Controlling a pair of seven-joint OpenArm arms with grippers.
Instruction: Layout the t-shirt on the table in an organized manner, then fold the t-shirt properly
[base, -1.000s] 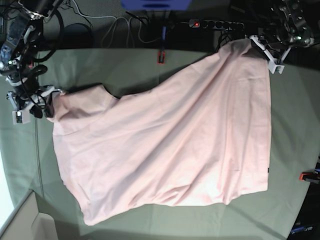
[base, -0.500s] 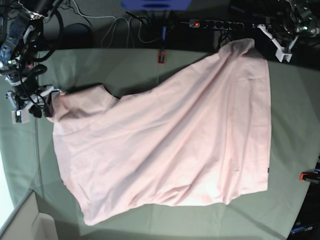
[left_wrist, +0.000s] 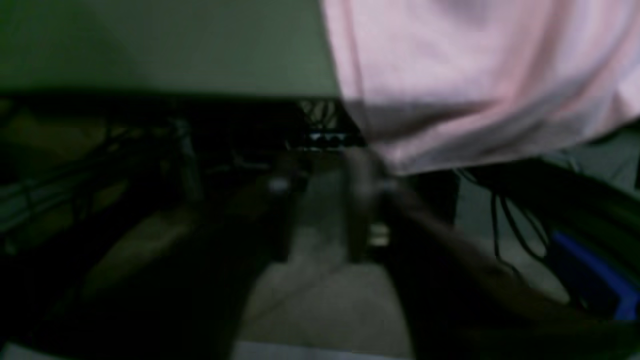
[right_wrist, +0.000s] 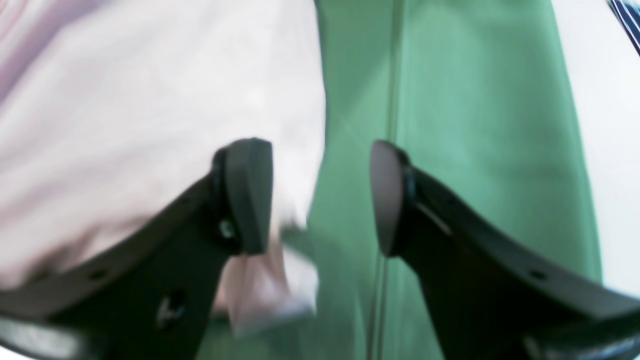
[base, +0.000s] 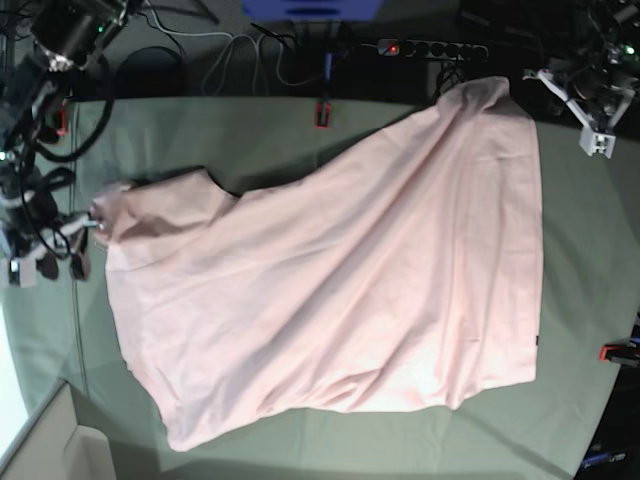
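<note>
Lying spread across the table (base: 260, 135), the t-shirt (base: 340, 290) is showing its plain pink side up, lettering not visible, cloth skewed on a diagonal with long wrinkles running corner to corner. One corner is hanging just past the far table edge, near a power strip (base: 432, 47) and a red clamp (base: 322, 113); in the left wrist view that corner is drooping over the edge.

Layout step is in hand, not folding. Neither arm is gripping cloth now.

Right gripper (right_wrist: 320, 200) is sitting at the sleeve end of the shirt, jaws clearly parted, green table cloth showing between them, nothing pinched. One finger is overlapping the pink edge in the wrist view, the other is standing over bare table. In the base view this gripper (base: 60, 262) is sitting just beside the bunched sleeve.

Left gripper (base: 590, 115) is hanging off the far corner, apart from the shirt. Its jaws are looking parted in the base view and holding nothing; the left wrist picture is too dark and blurred to confirm the gap.

Next move, as a judgement: the garment is needing squaring. Each gripper is needing a fresh hold on a corner or hem, then a pull apart to flatten the diagonal wrinkles and bring the overhanging corner back onto the table. Folding is coming only after that.
</note>
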